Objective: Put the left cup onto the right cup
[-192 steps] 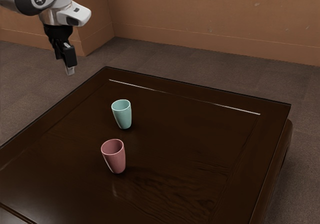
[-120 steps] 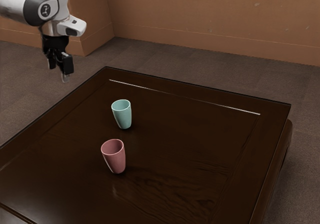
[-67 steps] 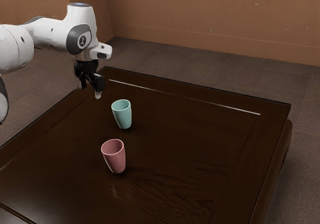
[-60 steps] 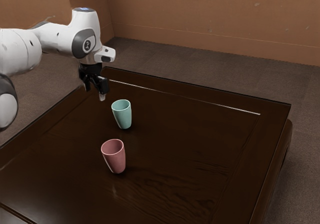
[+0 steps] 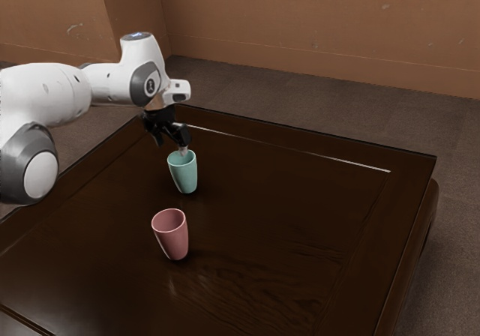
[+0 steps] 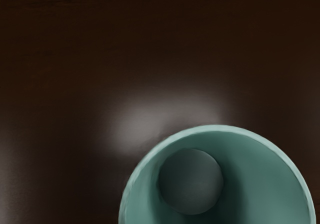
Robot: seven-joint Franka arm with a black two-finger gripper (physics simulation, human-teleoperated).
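Table of dark wood (image 5: 300, 216) bears two upright cups, apart from each other; white arm (image 5: 67, 96) reaches in from the exterior view's left; pink cup (image 5: 171, 235) stands nearer the camera, teal cup (image 5: 182, 172) behind it; black gripper (image 5: 178, 147) hangs right at the teal cup's rim, pointing down; whether it is spread or pressed together cannot be told; the wrist view looks down into the teal cup's open mouth.

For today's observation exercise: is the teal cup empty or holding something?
Empty: the wrist view looks straight down into the teal cup and shows its bare bottom.
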